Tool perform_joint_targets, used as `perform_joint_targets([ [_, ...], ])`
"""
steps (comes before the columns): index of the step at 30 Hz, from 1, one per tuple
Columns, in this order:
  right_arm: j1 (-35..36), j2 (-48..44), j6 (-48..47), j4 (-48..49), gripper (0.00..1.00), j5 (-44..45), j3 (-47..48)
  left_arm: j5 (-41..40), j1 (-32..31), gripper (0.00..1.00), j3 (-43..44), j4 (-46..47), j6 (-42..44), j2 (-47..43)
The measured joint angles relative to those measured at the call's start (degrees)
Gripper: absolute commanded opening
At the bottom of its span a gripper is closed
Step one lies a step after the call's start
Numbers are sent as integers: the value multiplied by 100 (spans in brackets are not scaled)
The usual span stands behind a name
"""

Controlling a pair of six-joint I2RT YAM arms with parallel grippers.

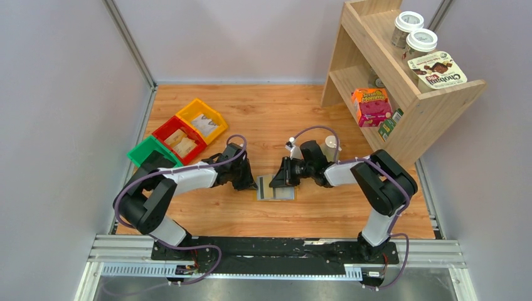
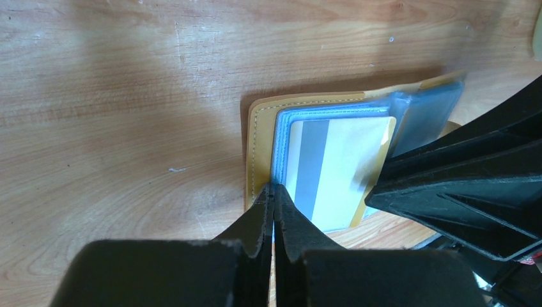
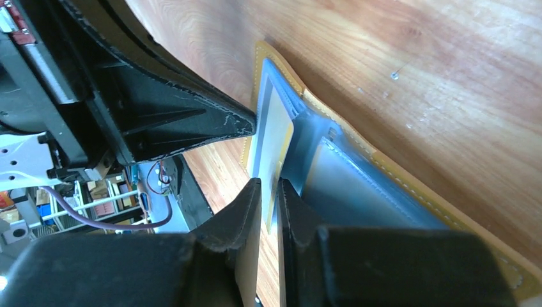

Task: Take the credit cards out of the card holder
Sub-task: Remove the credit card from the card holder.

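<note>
The mustard-yellow card holder (image 1: pixel 276 191) lies open on the wooden table between my two grippers, its blue plastic sleeves showing. In the left wrist view my left gripper (image 2: pixel 273 192) is shut on the near edge of the card holder (image 2: pixel 261 141), at the seam of leather and sleeve. A pale credit card (image 2: pixel 332 173) with a grey stripe sticks partly out of a sleeve. In the right wrist view my right gripper (image 3: pixel 270 192) is closing on that card's (image 3: pixel 278 141) edge, beside the raised sleeves and the yellow rim (image 3: pixel 396 181). From above, the left gripper (image 1: pixel 249 183) and right gripper (image 1: pixel 281 180) face each other.
Green (image 1: pixel 150 152), red (image 1: pixel 177 138) and yellow (image 1: pixel 202 119) bins with tan packets stand at the back left. A wooden shelf (image 1: pixel 433 94) with cups and boxes stands at the back right. A pale cup (image 1: pixel 330 148) stands behind the right gripper.
</note>
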Motion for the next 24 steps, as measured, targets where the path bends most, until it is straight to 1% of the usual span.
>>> perform_joint_targets([
  [6,-26,-57,173,444,9,-192,-146,17,4,0,0,13,0,11],
  [10,-26,-76,205,560,0,-249,-170,24,9,0,0,20,-7,20],
  [16,-68,-103,205,621,0,-306,-260,35,11,0,0,33,-42,31],
  [24,-330,-225,81,509,0,-389,-439,186,7,0,0,216,-114,125],
])
